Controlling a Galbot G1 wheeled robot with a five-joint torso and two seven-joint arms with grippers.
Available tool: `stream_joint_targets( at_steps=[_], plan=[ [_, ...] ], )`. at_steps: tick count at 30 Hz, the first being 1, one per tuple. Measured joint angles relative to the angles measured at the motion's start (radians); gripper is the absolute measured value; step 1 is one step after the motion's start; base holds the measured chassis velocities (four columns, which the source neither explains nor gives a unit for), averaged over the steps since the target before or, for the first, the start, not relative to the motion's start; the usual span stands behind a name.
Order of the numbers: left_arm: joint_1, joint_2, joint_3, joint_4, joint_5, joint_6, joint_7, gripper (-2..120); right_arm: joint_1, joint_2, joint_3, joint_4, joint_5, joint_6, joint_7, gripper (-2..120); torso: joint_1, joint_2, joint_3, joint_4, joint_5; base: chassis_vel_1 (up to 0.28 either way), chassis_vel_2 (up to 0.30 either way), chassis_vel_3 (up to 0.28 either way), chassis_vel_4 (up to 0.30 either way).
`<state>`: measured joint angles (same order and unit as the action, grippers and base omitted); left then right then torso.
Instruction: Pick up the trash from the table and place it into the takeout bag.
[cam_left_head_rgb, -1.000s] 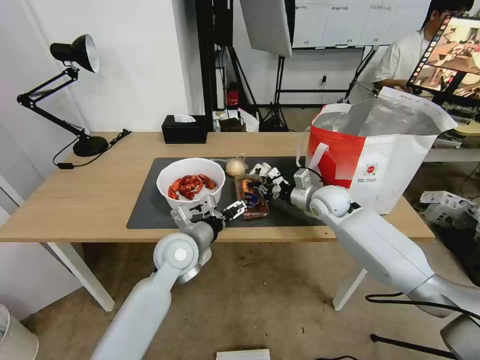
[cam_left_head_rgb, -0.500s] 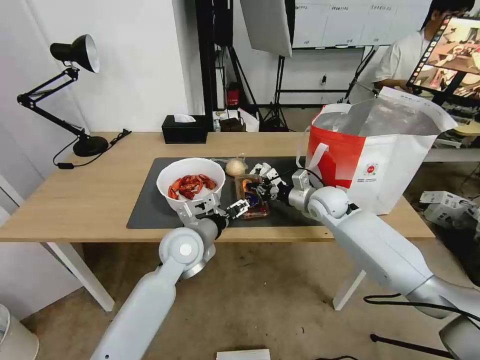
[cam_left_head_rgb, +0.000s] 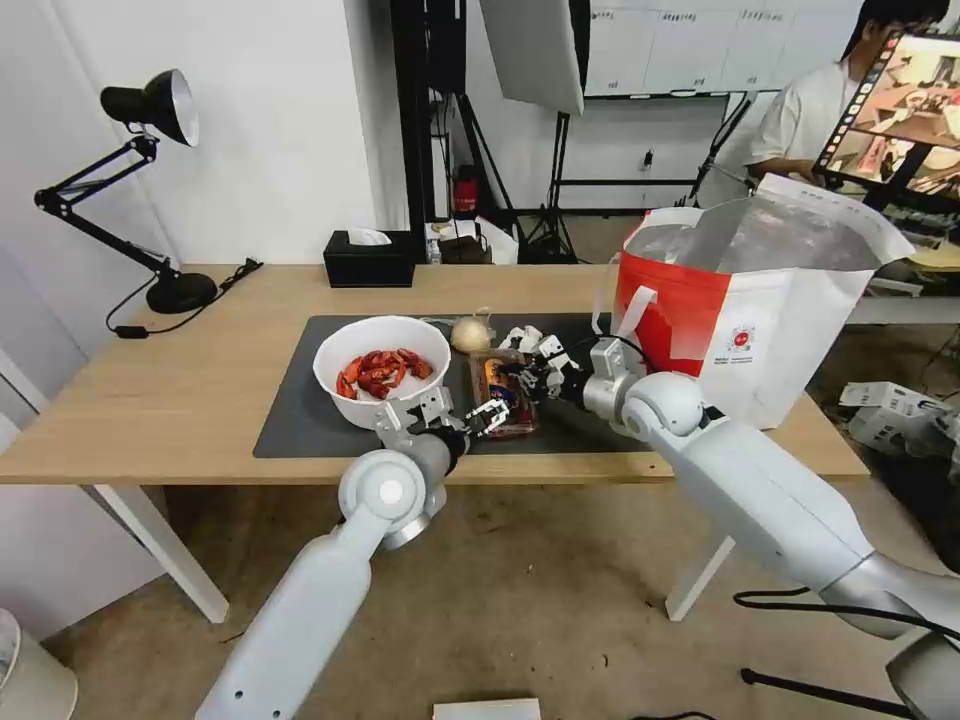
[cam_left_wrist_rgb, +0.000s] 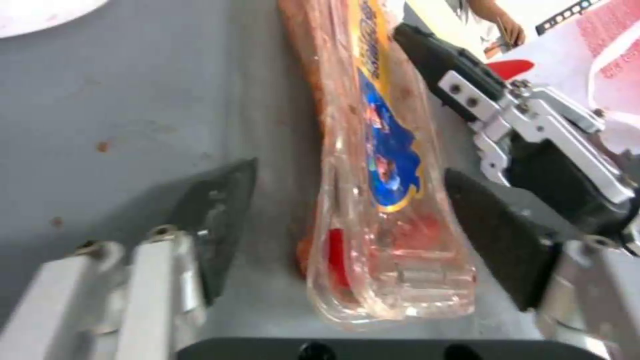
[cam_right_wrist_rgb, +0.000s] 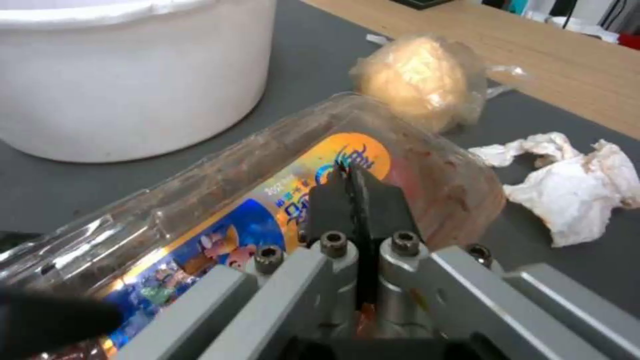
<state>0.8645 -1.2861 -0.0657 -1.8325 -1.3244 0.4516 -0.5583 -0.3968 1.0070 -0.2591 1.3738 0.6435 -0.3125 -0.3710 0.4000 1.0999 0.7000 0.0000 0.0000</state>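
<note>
Clear tray (cam_left_head_rgb: 503, 392) sits mid-frame on the counter's mat. Left claw (cam_left_wrist_rgb: 347, 220) is wide open around its end; right claw (cam_right_wrist_rgb: 358, 200) is pinched closed against its lid. I'd close gently, since thin plastic crumples.

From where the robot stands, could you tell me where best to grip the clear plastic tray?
Probably across the near short end of the clear hinged tray, approached from the robot's side. It lies long and flat on the mat, and the left gripper already straddles that end with open jaws.
</note>
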Motion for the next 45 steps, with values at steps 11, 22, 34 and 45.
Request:
stream_joint_targets(
  at_steps=[11, 22, 34, 45],
  plan=[
    [-0.020, -0.013, 0.012, 0.029, -0.001, -0.016, -0.036, 36, -0.008, -0.015, 0.011, 0.006, 0.005, 0.001, 0.005, 0, 0.000, 0.000, 0.000, 0.0002, 0.0001, 0.000, 0.000, 0.000, 0.000],
    [-0.007, -0.012, 0.013, 0.031, 0.004, -0.026, -0.041, 0, -0.033, -0.025, 0.026, 0.036, 0.013, 0.001, 0.014, 0, 0.000, 0.000, 0.000, -0.0001, -0.0001, 0.000, 0.000, 0.000, 0.000],
    [-0.019, -0.015, 0.023, 0.008, 0.005, -0.038, -0.044, 0, -0.119, -0.062, 0.109, 0.131, 0.137, 0.058, 0.082, 0, 0.000, 0.000, 0.000, 0.0004, 0.0001, 0.000, 0.000, 0.000, 0.000],
    [-0.102, -0.034, 0.061, -0.062, 0.015, -0.091, 0.018, 0, -0.701, -0.221, 0.571, 0.593, 0.219, 0.216, 0.324, 0, 0.000, 0.000, 0.000, -0.0002, 0.0004, 0.000, 0.000, 0.000, 0.000]
  ],
)
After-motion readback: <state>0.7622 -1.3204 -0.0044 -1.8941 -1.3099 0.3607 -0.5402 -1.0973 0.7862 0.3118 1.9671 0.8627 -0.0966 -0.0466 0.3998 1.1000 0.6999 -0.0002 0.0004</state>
